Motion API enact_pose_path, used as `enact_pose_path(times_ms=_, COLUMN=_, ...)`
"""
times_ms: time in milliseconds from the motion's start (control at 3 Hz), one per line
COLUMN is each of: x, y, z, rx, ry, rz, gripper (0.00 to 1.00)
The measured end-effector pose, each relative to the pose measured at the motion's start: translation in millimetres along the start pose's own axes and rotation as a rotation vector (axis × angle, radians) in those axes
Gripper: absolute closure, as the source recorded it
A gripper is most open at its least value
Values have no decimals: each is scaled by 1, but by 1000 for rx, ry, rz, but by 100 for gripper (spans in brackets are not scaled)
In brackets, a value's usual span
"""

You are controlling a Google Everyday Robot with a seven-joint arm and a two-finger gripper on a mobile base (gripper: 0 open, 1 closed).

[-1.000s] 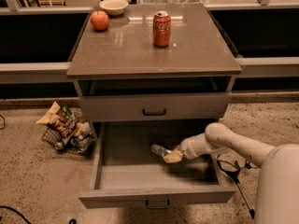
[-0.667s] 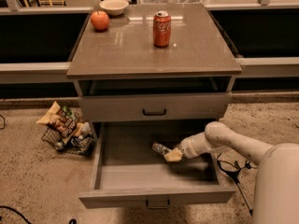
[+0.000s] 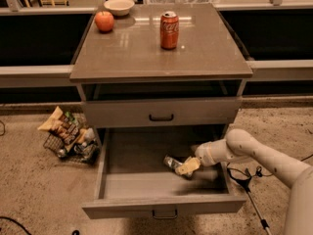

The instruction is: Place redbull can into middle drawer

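Note:
The middle drawer [image 3: 112, 185] is pulled open, showing a flat grey floor and a small black handle on its front. My gripper [image 3: 188, 167] reaches in from the right, low over the drawer's right half. It is open beside the redbull can [image 3: 172, 161], a slim silver and blue can that lies tilted, pointing left, just above the drawer floor. My white arm [image 3: 244, 148] crosses the drawer's right wall.
The upper drawer front [image 3: 161, 112] is closed above the open drawer. On the cabinet top stand a red Coca-Cola can [image 3: 169, 30], an apple [image 3: 104, 21] and a bowl [image 3: 119, 6]. A wire basket of snacks [image 3: 68, 136] sits on the floor to the left.
My gripper and the can have shifted slightly to the right and toward the drawer's front, staying low inside it. Nothing else has moved.

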State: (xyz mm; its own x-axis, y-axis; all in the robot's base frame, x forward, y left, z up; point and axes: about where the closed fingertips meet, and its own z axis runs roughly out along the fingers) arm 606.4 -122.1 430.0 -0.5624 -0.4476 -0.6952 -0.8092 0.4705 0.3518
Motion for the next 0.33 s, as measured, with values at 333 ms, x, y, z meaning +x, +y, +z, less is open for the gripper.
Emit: enact_pose_path(times_ms=333, x=-7, y=16, z=-35, rx=-25, ry=-100, rz=-68, gripper=0)
